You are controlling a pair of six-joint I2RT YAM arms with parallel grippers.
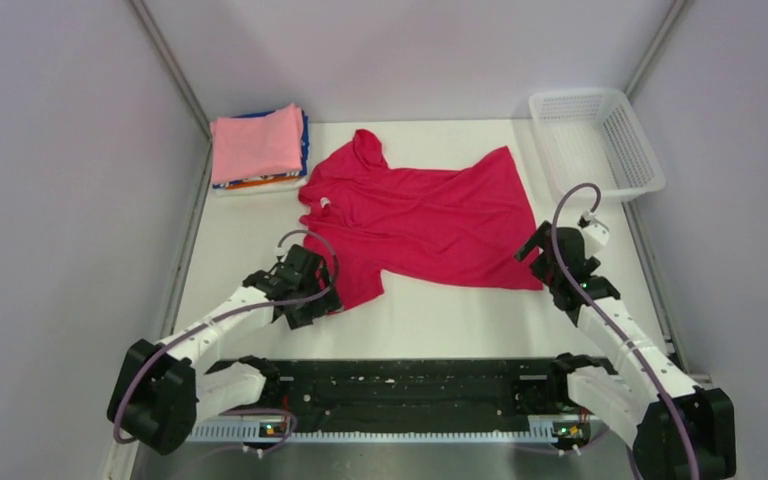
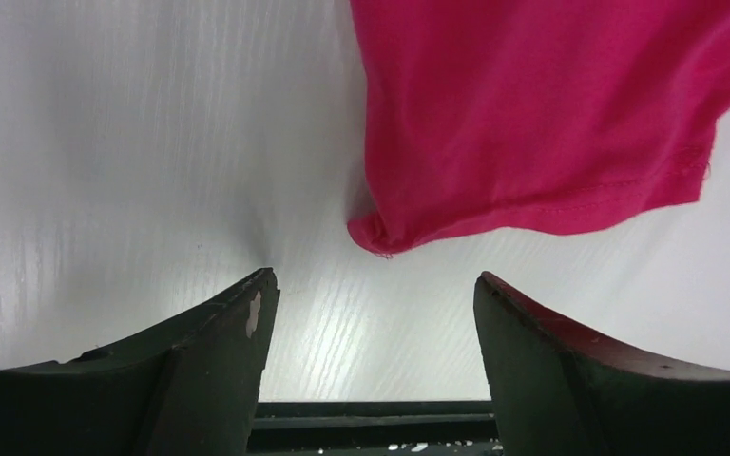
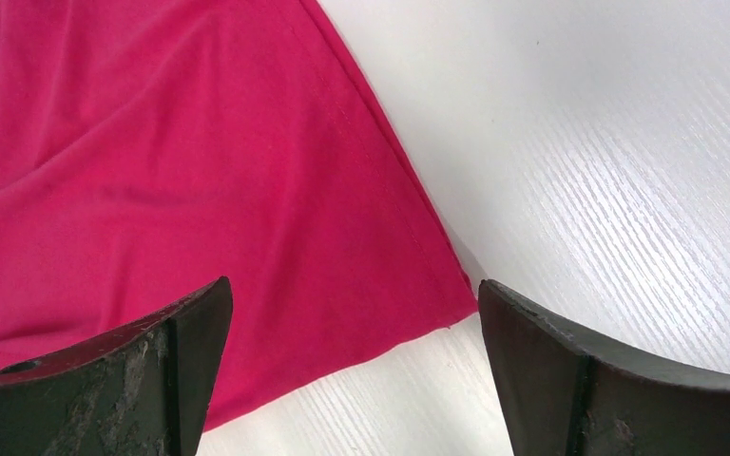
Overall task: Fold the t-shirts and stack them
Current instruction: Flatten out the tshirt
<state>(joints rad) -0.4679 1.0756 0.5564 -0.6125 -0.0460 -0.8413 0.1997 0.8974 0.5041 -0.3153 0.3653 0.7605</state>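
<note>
A crimson-red t-shirt [image 1: 430, 215] lies spread flat mid-table, collar to the left and hem to the right. Its near sleeve tip [image 2: 385, 237] sits just ahead of my left gripper [image 2: 373, 285], which is open over bare table and apart from the cloth. The right gripper [image 3: 354, 290] hangs open over the shirt's near hem corner [image 3: 437, 304], with nothing pinched. From above, the left gripper [image 1: 328, 298] is at the sleeve and the right gripper [image 1: 538, 262] at the hem's near end. Folded t-shirts [image 1: 258, 145] are stacked at the back left, a light pink one on top.
A white mesh basket [image 1: 610, 170] stands at the back right against the wall. Grey walls close in the table on the left, back and right. A black rail [image 1: 410, 385] runs between the arm bases at the near edge.
</note>
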